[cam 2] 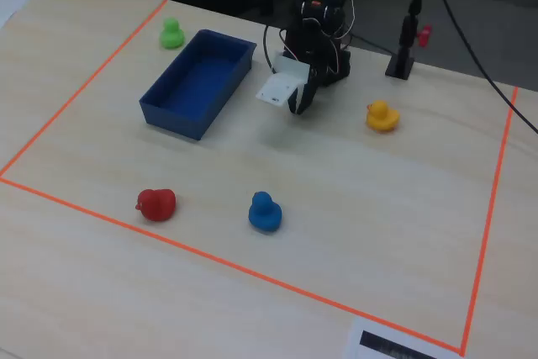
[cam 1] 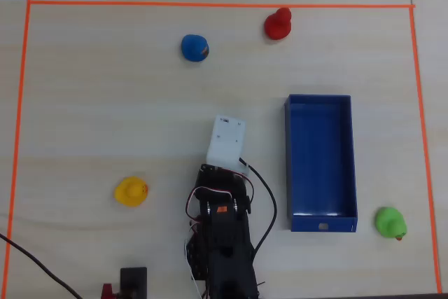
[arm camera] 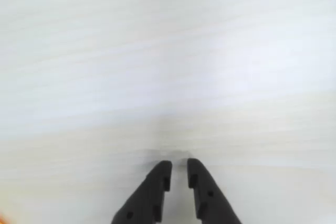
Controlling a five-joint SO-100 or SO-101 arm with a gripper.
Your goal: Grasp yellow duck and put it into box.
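Right of centre in the overhead view, the empty blue box (cam 1: pixel 320 164), black arm at bottom centre, its gripper (arm camera: pixel 178 169) with jaws nearly pressed together, holding nothing, over bare table (cam 1: pixel 98 117), yellow duck (cam 1: pixel 131 191) at lower left, apart from the arm

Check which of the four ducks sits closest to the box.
The green duck, just off the box corner in the overhead view. The red duck, blue duck and yellow duck sit clearly farther away.

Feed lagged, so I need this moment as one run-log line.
tool: nearly shut, empty, over bare table | yellow duck: on table, ungrasped, apart from arm | box: empty | blue, red, green ducks: outside box
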